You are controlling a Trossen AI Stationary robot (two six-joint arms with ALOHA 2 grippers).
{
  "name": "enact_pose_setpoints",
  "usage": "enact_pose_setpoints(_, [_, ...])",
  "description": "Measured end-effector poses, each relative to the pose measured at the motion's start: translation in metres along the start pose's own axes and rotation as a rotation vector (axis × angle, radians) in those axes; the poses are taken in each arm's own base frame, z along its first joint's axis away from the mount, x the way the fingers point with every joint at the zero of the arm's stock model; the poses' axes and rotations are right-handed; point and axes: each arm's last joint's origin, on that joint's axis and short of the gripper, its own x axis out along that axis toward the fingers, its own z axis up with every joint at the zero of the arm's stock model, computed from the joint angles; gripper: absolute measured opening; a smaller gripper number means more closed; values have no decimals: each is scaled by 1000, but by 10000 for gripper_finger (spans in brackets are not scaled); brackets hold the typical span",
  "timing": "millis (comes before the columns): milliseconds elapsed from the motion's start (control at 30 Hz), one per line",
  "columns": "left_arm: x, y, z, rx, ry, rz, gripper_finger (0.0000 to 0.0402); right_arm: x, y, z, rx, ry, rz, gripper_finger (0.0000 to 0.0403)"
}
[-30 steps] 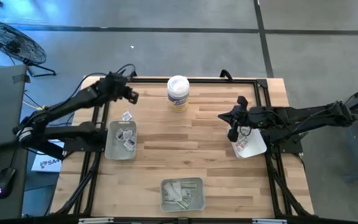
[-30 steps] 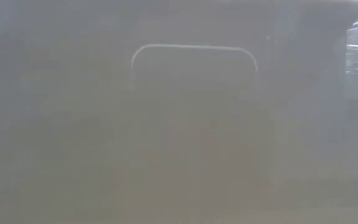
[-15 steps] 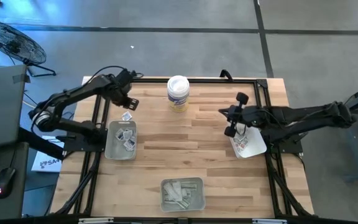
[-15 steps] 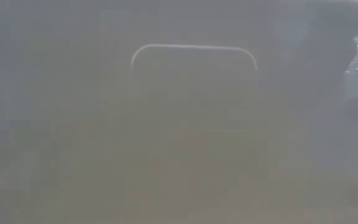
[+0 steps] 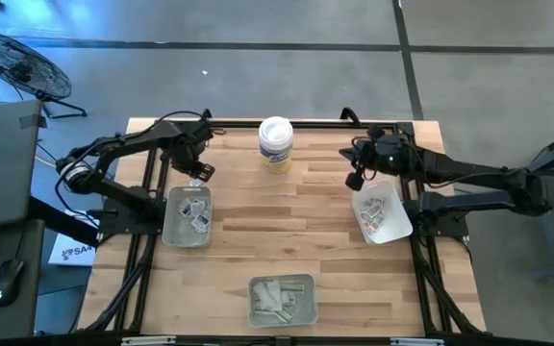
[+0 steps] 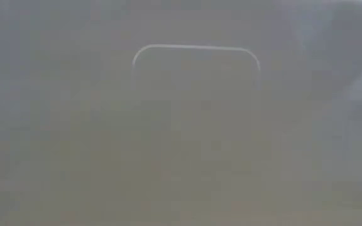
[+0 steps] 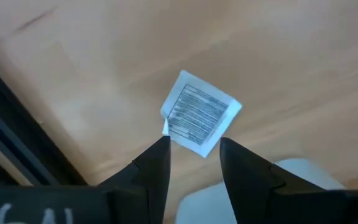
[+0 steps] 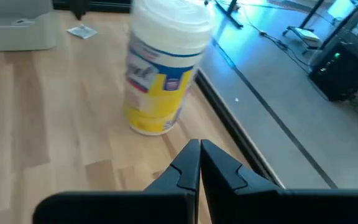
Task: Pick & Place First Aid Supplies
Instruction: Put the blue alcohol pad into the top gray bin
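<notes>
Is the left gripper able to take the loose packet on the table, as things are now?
Probably yes: the left gripper hangs just over the loose packet with its fingers open, and only bare wood surrounds it.

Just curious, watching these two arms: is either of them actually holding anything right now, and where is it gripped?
Nothing is held. The left gripper stands open above a loose white packet; the right gripper is shut on nothing.

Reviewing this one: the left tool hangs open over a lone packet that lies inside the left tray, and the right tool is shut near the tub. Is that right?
Not quite. The packet lies on the bare wooden table, just outside the left tray, as the left wrist view shows. The rest holds: the left tool is open over it, and the right tool is shut near the tub.
</notes>
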Motion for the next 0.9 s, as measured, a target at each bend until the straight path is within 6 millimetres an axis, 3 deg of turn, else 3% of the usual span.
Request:
enact_pose_setpoints(367, [29,0,6,4,16,91,136,5,-33,-4,55,-14,-27,7])
enact_pose_setpoints(733, [50,-7,23,42,-11,61,136,5,-37,-5,73,-17,-7,7])
enact_pose_setpoints(900, [42,-12,42,61,-145,51,136,5,-36,-5,95,-24,29,7])
